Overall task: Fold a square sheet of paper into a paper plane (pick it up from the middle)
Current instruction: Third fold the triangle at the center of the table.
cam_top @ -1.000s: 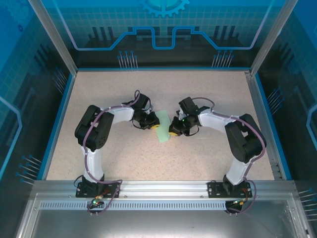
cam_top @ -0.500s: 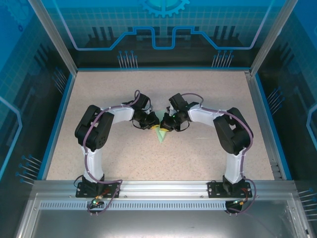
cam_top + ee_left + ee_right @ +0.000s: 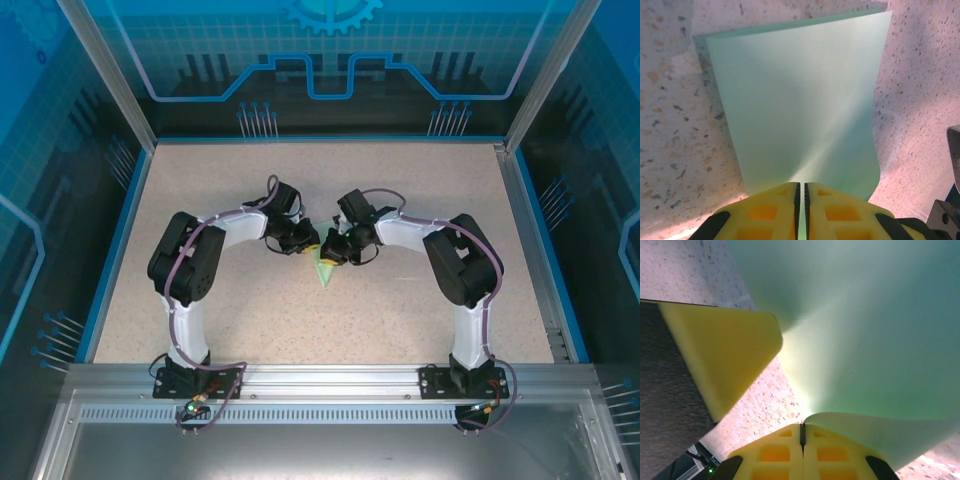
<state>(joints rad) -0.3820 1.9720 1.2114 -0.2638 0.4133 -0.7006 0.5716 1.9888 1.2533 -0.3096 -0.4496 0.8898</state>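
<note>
The right hand pinches the paper — it curves.

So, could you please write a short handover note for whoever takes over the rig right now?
Grippers: the left gripper is slightly open over one edge of the square sheet of paper. The right gripper is shut on the sheet, close beside the left one over the middle of the table.
Paper: pinched by the right gripper and bowed between the two, its free end pointing toward the arm bases.
Done: sheet picked up, two edges brought together.
Left: the folding has begun, but the plane isn't finished.
</note>
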